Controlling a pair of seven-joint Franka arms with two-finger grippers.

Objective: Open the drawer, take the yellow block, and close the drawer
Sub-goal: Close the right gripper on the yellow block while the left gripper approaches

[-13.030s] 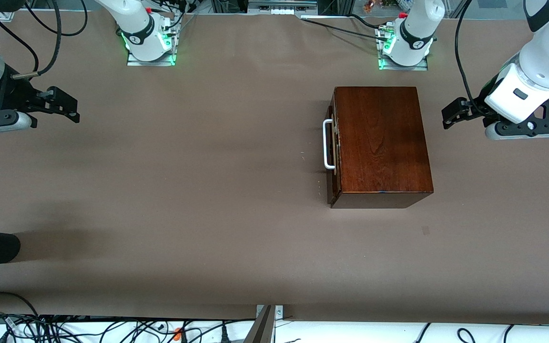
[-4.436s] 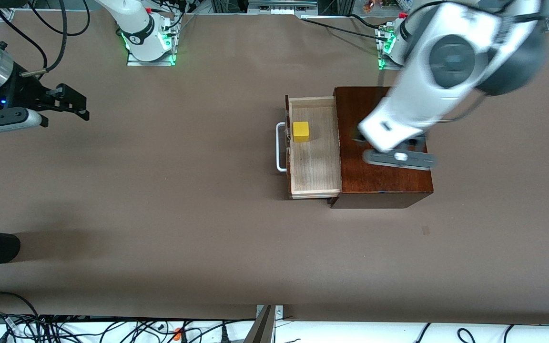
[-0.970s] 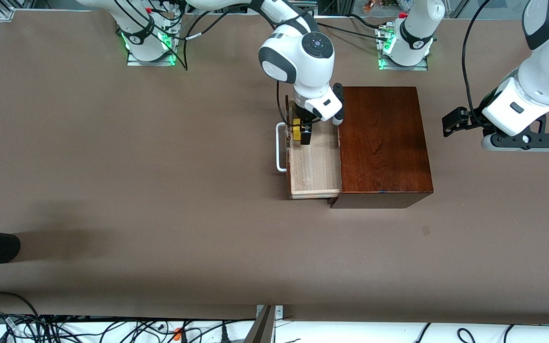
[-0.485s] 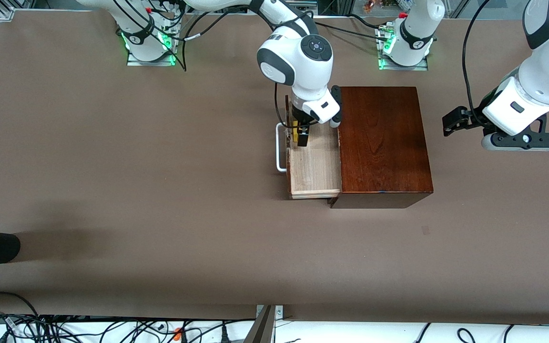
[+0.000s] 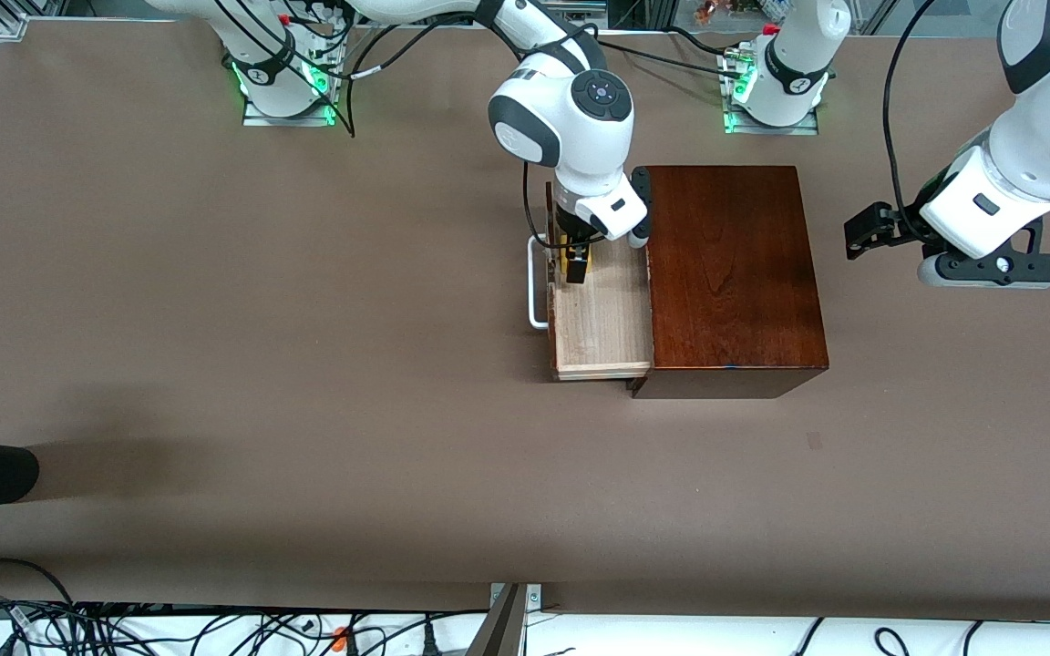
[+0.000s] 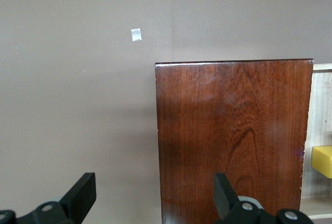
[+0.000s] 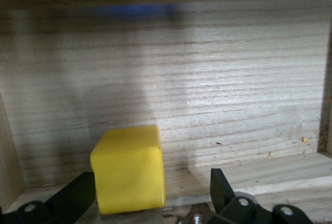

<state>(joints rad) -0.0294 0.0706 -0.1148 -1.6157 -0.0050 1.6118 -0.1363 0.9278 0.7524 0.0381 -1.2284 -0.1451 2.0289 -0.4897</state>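
Brown worktop (image 5: 306, 364), wooden box (image 5: 730, 273), drawer (image 5: 600, 319) pulled out. Left hand (image 5: 862, 235) waits spread over the worktop beside the box. Right hand (image 5: 575, 260) down in drawer, fingers spread; yellow block (image 7: 129, 169) between them, one finger touching.

There is one wooden box (image 5: 730, 273), with one drawer (image 5: 600, 319) pulled out of it and one white handle (image 5: 536, 290) on the drawer's front. One yellow block (image 7: 129, 168) is in the drawer. Two robot arms are in view, each with one gripper: the right gripper (image 5: 577, 260) and the left gripper (image 5: 862, 232). One table (image 5: 306, 364) holds it all.
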